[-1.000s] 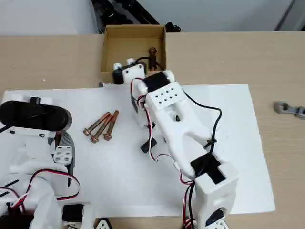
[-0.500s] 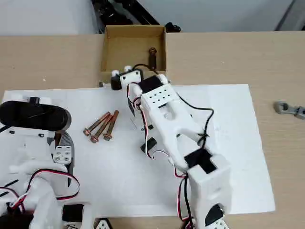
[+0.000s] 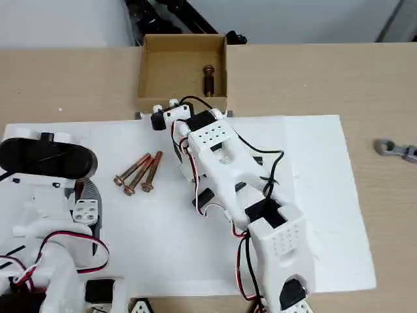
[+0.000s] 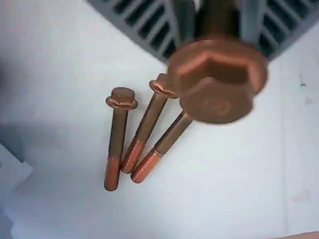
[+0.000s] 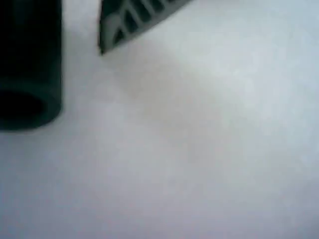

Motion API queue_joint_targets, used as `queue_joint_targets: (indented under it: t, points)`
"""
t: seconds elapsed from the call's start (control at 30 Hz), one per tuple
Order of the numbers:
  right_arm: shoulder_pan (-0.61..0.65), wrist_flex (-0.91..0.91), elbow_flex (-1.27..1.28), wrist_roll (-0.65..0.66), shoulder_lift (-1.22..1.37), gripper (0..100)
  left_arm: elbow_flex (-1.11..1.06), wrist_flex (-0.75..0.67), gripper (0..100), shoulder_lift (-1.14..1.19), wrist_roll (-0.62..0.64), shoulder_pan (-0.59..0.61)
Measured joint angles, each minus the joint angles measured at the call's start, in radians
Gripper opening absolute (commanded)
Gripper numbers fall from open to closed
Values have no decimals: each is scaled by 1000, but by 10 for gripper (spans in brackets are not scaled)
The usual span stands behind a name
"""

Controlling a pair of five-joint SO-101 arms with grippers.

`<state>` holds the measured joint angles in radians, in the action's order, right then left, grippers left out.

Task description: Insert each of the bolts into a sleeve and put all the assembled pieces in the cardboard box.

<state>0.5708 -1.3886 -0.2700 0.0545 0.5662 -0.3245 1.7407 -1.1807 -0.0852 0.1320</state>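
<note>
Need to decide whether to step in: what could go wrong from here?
The left arm holds a bolt near the three loose bolts; if it slips, it may scatter them. The right arm lies across the paper close to a sleeve and might knock it away.

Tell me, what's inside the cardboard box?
One bolt pushed into a dark sleeve rests by the right-hand wall of the cardboard box in the high view. The near wall may hide a strip of floor just behind it.
</note>
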Motion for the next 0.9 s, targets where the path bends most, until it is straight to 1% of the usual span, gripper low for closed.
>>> queue_joint_targets:
  t: [0.17,0.2,0.27,0.33,0.37,0.43,0.57,0.77,0.9]
  points:
    - [0,0,0,0,0,201,0,0,10,0,0,0]
    - [0,0,0,0,3,183,0,0,10,0,0,0]
    - [0,0,-9,0,8,107,0,0,10,0,0,0]
    - [-9,0,-11,0,8,5,-3,0,10,0,0,0]
    - [-11,0,-15,0,8,4,-9,0,10,0,0,0]
    - [-18,3,-23,0,8,36,-29,0,10,0,0,0]
    - [-25,3,-26,0,9,6,-48,0,10,3,0,0]
    - [-25,3,-28,-6,9,9,-48,0,10,0,0,0]
    - [-23,3,-25,-9,-38,9,-48,0,10,0,0,0]
